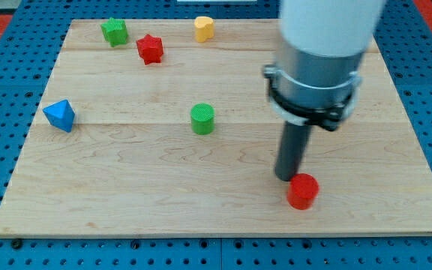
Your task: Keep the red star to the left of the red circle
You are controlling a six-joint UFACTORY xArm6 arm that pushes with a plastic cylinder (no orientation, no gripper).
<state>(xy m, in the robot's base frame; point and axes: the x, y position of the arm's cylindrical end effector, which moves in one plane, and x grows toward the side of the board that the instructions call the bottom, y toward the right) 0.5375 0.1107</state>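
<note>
The red star (150, 49) lies near the view's top left of the wooden board. The red circle (303, 190) lies at the lower right, far to the right of the star. My tip (289, 177) is at the end of the dark rod, right against the red circle's upper left side; whether it touches cannot be told. The arm's white and grey body rises above it towards the view's top.
A green star-like block (114, 31) lies left of the red star. A yellow heart-like block (204, 28) lies at the top middle. A green cylinder (202, 118) stands mid-board. A blue triangle-like block (59, 115) lies at the left. The board (126, 195) sits on a blue pegboard.
</note>
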